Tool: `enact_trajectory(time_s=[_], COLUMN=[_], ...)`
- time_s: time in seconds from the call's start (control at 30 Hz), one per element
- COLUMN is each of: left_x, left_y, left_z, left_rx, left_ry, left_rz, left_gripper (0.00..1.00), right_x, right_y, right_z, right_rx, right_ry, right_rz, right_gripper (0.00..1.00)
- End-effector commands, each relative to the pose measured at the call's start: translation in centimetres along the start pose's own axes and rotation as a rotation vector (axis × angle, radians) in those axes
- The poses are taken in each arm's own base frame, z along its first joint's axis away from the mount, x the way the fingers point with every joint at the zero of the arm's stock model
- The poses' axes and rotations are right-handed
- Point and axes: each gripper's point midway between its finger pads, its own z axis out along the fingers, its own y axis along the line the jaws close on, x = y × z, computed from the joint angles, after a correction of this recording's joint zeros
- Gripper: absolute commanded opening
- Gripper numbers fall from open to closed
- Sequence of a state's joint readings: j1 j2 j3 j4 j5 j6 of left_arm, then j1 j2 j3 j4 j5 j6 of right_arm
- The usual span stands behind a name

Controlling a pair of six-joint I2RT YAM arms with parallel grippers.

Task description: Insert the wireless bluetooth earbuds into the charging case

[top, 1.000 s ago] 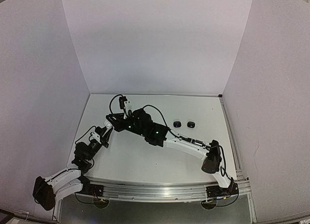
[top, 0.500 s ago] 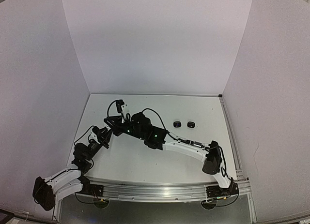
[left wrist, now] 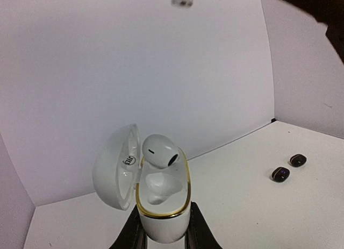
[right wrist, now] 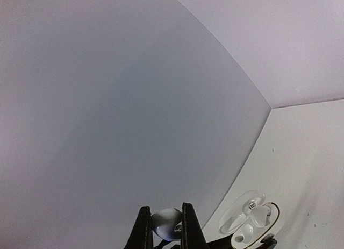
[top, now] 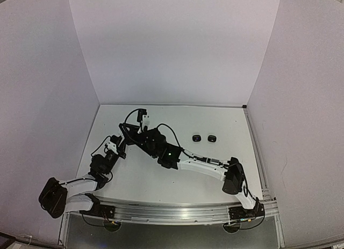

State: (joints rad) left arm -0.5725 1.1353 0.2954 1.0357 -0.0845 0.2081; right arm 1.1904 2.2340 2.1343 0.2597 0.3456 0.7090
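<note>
Holding the open charging case [left wrist: 161, 227] in the clenched left fingers [left wrist: 133, 235], one white earbud [left wrist: 160, 151] inside.
Right fingers [right wrist: 144, 228] pinch a second white earbud [right wrist: 165, 223] nearby.

Top external: high behind the arm bases [top: 242, 211], far back, looking down toward 12 o'clock across the whole white table [top: 231, 122].
Left wrist: low, very close, open white charging case [left wrist: 161, 206] at 6 o'clock.
Right wrist: pitched up, same case [right wrist: 250, 222] at 5 o'clock.
Shared: left wrist and top both catch two black pieces [left wrist: 280, 174], 4 o'clock.
</note>
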Motion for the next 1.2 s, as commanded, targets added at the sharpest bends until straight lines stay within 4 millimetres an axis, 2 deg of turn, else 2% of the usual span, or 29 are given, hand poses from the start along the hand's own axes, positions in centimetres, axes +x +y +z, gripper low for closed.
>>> enact_trajectory(time_s=[0.0, 0.2, 0.57, 1.03, 1.17], left_x=[-5.8, -6.2, -6.1, -6.1, -6.2], left_y=[0.9, 0.8, 0.0, 0.1, 0.1], left_z=[0.1, -0.3, -0.1, 0.0, 0.1], left_rx=[-0.060, -0.052, -0.026, -0.036, -0.034], left_ry=[-0.202, -0.223, -0.218, -0.212, -0.212], left_rz=[-0.017, -0.067, -0.073, -0.057, -0.056], left_gripper=[0.00, 0.00, 0.00, 0.00, 0.00], right_x=[-1.2, -1.1, 0.1, 2.7, 4.0], right_y=[-0.1, -1.2, -0.7, -1.2, -2.4], right_z=[0.4, -0.3, 0.3, 1.2, 1.4], right_rx=[0.007, 0.057, 0.018, 0.003, 0.035], right_ry=[-0.140, -0.175, -0.139, -0.058, -0.029], right_rz=[0.099, 0.126, 0.147, 0.162, 0.176], right_gripper=[0.00, 0.00, 0.00, 0.00, 0.00])
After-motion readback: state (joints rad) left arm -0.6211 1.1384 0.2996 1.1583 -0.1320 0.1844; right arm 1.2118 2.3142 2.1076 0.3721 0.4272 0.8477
